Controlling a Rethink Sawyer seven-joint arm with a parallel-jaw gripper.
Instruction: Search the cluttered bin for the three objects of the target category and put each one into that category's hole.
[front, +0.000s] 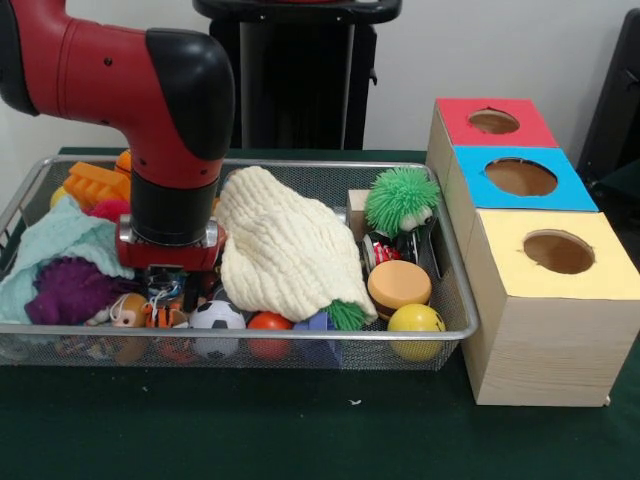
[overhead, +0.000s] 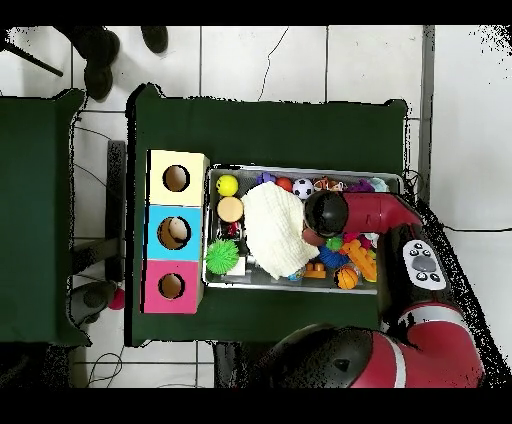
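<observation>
The silver wire-mesh bin (front: 300, 333) is full of toys and cloths; it also shows in the overhead view (overhead: 300, 170). My gripper (front: 166, 288) is lowered into the bin's left part, just left of a cream cloth (front: 285, 250), and its tips are buried in the small toys. In the overhead view the arm's wrist (overhead: 325, 212) hides it. A small shiny item (front: 380, 252) lies under the green spiky ball (front: 400, 200); I cannot tell what it is. No other silvery metal item shows. The blue-topped box's hole (front: 520, 177) (overhead: 173, 233) is open, right of the bin.
The red-topped box (front: 495, 122) and the yellow-topped box (front: 558, 252) flank the blue one. In the bin are a yellow ball (front: 416, 322), an orange-and-tan disc (front: 398, 285), a soccer ball (front: 217, 318), a purple fuzzy toy (front: 68, 290) and a teal cloth (front: 60, 240).
</observation>
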